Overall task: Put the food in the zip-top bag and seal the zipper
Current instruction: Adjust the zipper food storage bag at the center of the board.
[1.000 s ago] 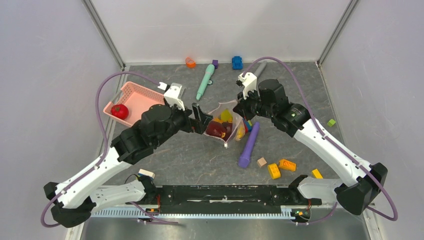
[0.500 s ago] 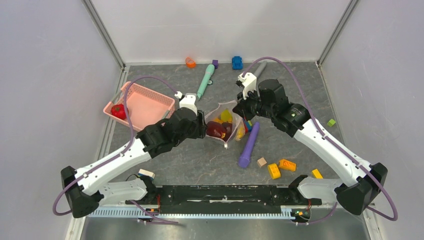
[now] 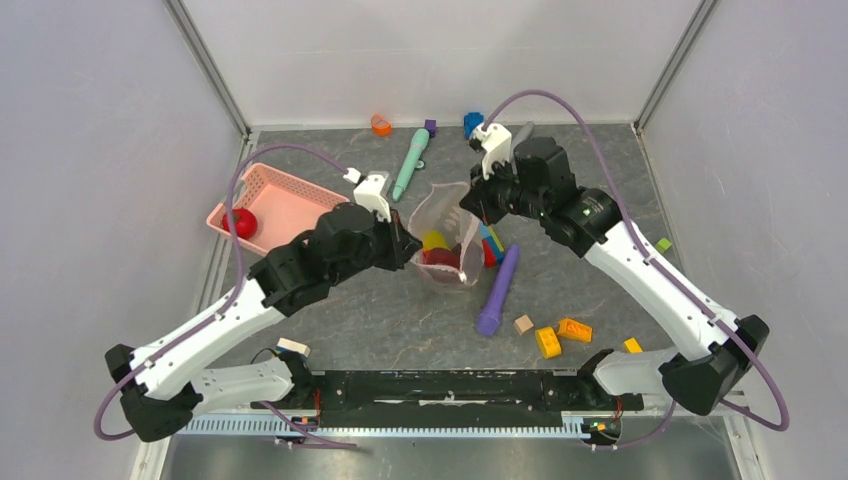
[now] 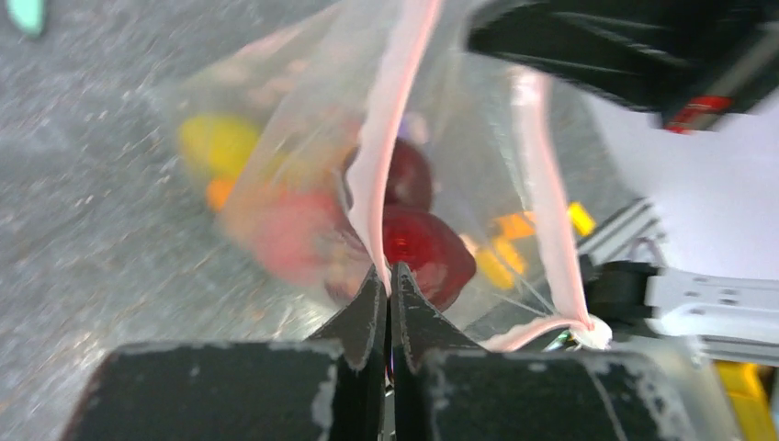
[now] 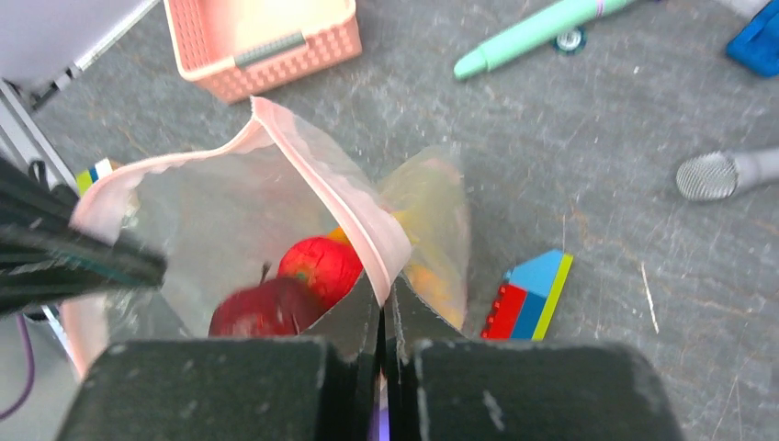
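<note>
Grey tabletop (image 3: 400,320) carries the bag (image 3: 445,205) at its middle, mouth spread between both arms. On one side the left gripper (image 4: 388,276) is pinched tight on the pink zipper (image 4: 390,138); the right gripper (image 5: 383,292) is clamped on the opposite rim. Red, maroon and yellow food (image 5: 317,266) sits inside the bag, and one red piece (image 3: 240,222) lies in the basket (image 3: 290,200).

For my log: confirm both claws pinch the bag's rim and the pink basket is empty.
No. The left claw and right claw do pinch the bag at its rim, but the pink basket is not empty: the top view shows a red toy fruit in it.
</note>
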Available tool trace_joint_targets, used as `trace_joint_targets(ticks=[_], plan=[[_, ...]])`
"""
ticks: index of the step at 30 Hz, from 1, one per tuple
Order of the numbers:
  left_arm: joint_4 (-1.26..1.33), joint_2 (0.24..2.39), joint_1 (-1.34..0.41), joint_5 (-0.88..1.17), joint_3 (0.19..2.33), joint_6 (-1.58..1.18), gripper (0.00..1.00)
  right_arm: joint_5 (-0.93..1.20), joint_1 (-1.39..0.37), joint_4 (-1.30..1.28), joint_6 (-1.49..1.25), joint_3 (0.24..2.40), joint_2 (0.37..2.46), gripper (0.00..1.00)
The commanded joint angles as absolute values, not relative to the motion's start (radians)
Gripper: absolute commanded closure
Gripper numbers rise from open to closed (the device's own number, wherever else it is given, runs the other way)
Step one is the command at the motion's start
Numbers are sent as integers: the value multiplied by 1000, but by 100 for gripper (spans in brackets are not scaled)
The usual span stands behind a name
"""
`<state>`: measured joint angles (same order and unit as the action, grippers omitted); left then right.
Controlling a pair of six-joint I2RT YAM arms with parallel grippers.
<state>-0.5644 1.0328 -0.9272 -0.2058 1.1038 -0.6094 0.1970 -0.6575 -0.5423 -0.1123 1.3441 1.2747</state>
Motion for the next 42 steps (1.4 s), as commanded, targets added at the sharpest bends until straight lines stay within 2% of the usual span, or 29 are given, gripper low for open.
trace_joint_targets(ticks=[1, 7, 11, 13, 20, 22, 23, 24, 25, 26, 27, 38, 42], plan=[[-417, 978, -929, -97, 1223, -598, 98, 196, -654, -608, -128, 1517, 1329, 99], [-495, 1014, -929, -296, 1288, -664, 98, 208, -655, -694, -99, 1555, 1347, 99], [-634, 1089, -927, -506, 1326, -716, 98, 179, -655, -706, -79, 1522, 1324, 98], [-669, 1128, -925, -525, 1331, -724, 98, 164, -655, -719, -76, 1507, 1333, 98], [-680, 1171, -925, -469, 1287, -693, 84, 174, -654, -719, -75, 1482, 1374, 98], [-675, 1156, -923, -462, 1276, -681, 75, 172, -655, -681, -78, 1463, 1362, 100], [-673, 1144, -924, -460, 1272, -675, 63, 176, -655, -648, -82, 1445, 1347, 100], [-671, 1130, -923, -460, 1267, -668, 46, 183, -654, -621, -86, 1419, 1330, 100], [-665, 1116, -923, -461, 1258, -661, 21, 191, -654, -591, -88, 1398, 1317, 100], [-659, 1095, -923, -463, 1250, -657, 7, 196, -653, -565, -90, 1382, 1303, 100], [-654, 1076, -923, -472, 1239, -657, 1, 200, -654, -549, -89, 1368, 1291, 100], [-802, 1032, -913, -676, 1304, -716, 0, 194, -653, -506, -82, 1335, 1277, 100], [-817, 1041, -829, -661, 1309, -725, 0, 191, -653, -505, -77, 1331, 1283, 100]])
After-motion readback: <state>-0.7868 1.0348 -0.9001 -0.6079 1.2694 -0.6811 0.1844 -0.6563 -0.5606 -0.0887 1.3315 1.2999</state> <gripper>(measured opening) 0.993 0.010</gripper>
